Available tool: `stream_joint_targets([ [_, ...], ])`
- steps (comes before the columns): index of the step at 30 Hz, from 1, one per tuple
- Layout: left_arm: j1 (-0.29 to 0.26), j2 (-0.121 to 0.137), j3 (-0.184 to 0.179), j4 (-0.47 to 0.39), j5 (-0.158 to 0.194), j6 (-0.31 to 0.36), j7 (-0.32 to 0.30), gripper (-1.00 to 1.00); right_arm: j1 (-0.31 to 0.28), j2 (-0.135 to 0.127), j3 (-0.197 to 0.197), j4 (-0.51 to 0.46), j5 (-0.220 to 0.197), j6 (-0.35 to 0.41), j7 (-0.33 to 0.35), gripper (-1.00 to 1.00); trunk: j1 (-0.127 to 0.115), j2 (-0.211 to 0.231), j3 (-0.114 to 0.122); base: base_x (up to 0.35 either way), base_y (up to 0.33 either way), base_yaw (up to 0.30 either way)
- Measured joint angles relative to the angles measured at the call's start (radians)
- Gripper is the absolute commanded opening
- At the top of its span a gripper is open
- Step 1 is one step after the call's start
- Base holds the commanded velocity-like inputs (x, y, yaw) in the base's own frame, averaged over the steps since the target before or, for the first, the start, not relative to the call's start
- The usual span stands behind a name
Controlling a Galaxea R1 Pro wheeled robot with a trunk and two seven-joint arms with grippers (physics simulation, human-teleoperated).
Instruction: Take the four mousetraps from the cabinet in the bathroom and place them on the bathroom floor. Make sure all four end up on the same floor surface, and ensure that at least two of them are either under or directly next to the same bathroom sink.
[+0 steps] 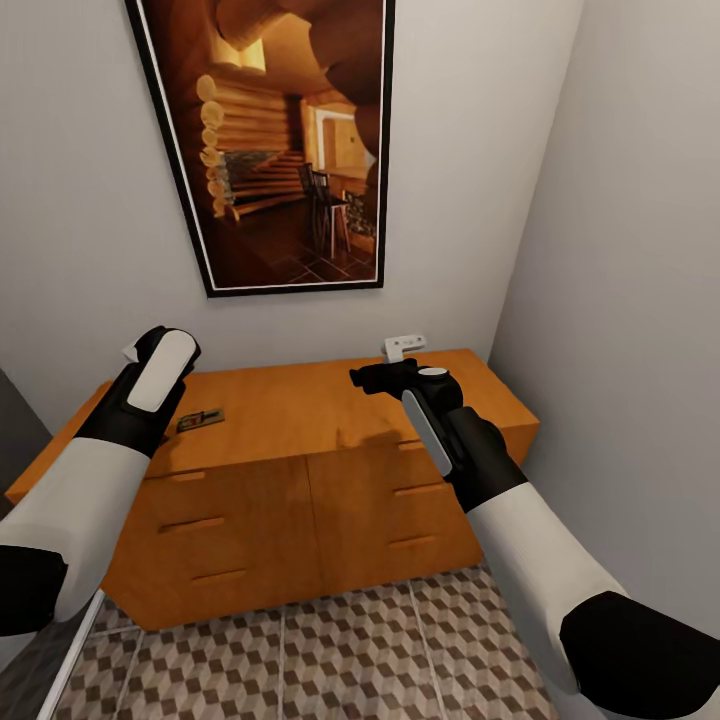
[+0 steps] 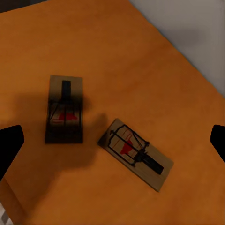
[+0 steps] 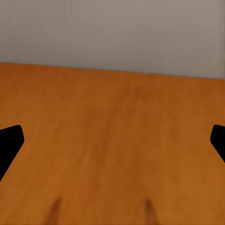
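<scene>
1. Two mousetraps [image 2: 64,109] [image 2: 135,153] lie flat, just apart, near the cabinet's [image 1: 300,410] top left edge.
2. Left tool [image 2: 112,140] hovers above them, fingers spread open, empty.
3. Right tool [image 3: 112,140] hangs open, empty, over bare top nearer the right end.

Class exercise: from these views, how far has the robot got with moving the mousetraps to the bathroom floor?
About half looks done: two mousetraps lie on the cabinet, and the visible floor holds none. The left gripper hangs open above them; the right gripper is open and empty. Grasping and placing remain.
</scene>
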Motion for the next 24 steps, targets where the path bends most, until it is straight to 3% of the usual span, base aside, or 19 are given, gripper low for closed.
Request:
stream_joint_targets([
  [16, 0.001, 0.004, -0.012, 0.0, -0.001, -0.001, 0.0, 1.0, 0.0, 0.0, 0.0, 0.001, 0.0, 0.0, 0.0, 1.0, 0.0, 0.0, 0.0, 0.003, 0.004, 0.0],
  [24, 0.002, 0.006, -0.012, 0.0, 0.0, 0.0, -0.001, 1.0, 0.0, 0.0, 0.0, 0.001, 0.0, 0.0, 0.0, 1.0, 0.0, 0.0, 0.0, 0.12, 0.178, 0.0],
])
